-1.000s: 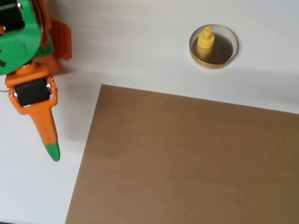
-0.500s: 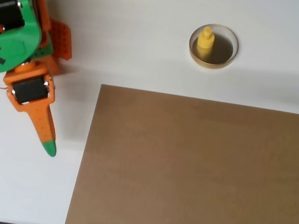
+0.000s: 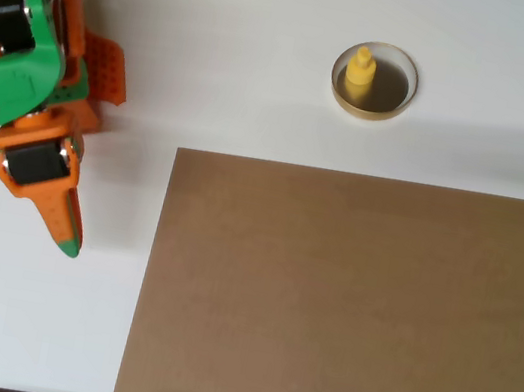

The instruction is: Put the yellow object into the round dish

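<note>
Yellow object stands upright inside the round dish, far right of centre; it looks light, rigid plastic, best pinched at its narrow knob. Gripper closed, empty, far left.

Bright yellow object, tan-rimmed dark grey dish, orange green-tipped pincer.

Open white table and flat brown board between hand and round dish, nothing upright between.
</note>
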### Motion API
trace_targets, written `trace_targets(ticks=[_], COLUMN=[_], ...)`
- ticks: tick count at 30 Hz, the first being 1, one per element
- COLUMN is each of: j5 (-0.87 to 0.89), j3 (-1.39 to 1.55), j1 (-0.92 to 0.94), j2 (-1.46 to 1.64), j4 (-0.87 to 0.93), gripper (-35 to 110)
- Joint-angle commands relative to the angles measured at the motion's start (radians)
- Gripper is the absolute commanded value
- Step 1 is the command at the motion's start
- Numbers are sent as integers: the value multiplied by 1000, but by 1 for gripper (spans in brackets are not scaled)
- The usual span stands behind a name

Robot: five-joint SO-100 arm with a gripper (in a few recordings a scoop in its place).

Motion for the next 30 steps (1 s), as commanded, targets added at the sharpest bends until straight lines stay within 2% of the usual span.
trace_targets(ticks=[1,8,19,30], j5=[0,8,9,9], j3=[-18,-18,-18,-18], j1=[23,31,34,34], j2=[18,20,20,20], j4=[8,8,5,5], gripper=[6,10,4,3])
